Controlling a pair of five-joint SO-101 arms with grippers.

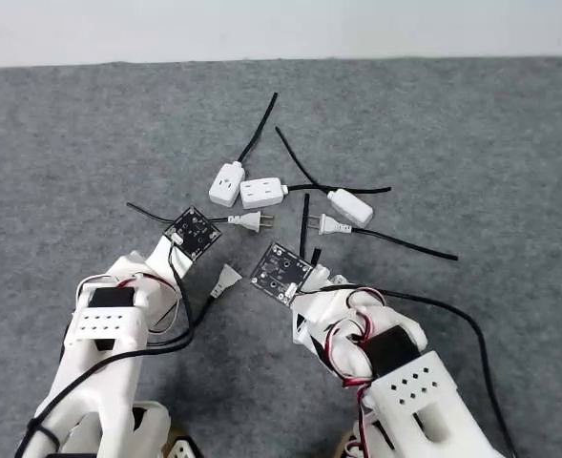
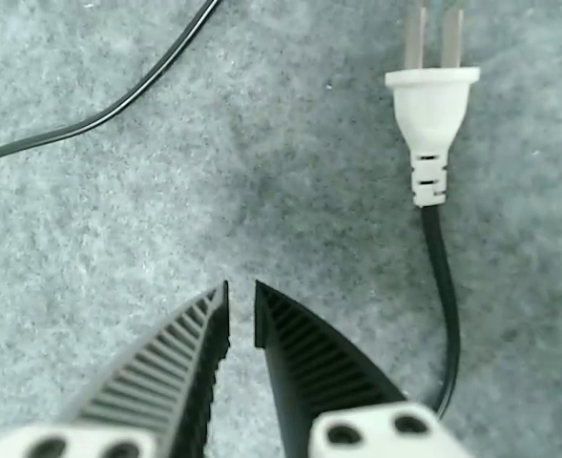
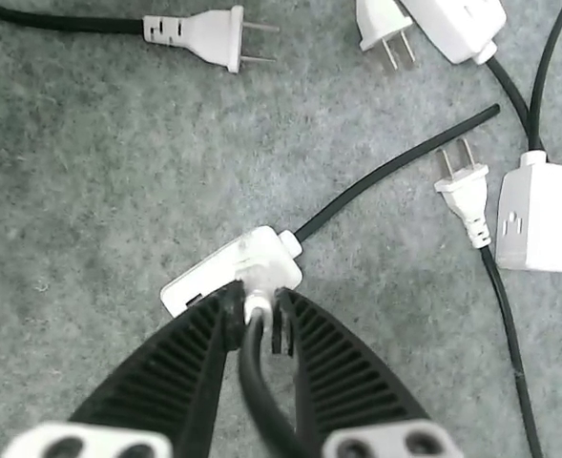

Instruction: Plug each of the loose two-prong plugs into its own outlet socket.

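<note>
My right gripper (image 3: 256, 303) is shut on the white neck of a two-prong plug (image 3: 255, 307) whose black cord trails back between the fingers. The plug rests against a white outlet socket (image 3: 225, 275) lying on the mat. My left gripper (image 2: 241, 286) is shut with nothing in it, just short of a loose white plug (image 2: 431, 103) on a black cord. In the high view the left gripper (image 1: 157, 280) and right gripper (image 1: 282, 271) sit under their camera boards. Loose plugs (image 1: 250, 221) (image 1: 323, 225) (image 1: 226, 281) lie near three white sockets (image 1: 226, 183) (image 1: 262, 193) (image 1: 350, 207).
Everything lies on a grey felt mat (image 1: 471, 124). Black cords (image 1: 260, 124) (image 1: 405, 243) cross the middle and right. A loose black cord end (image 2: 90, 119) lies ahead of the left gripper. Open mat stretches at the far left and far right.
</note>
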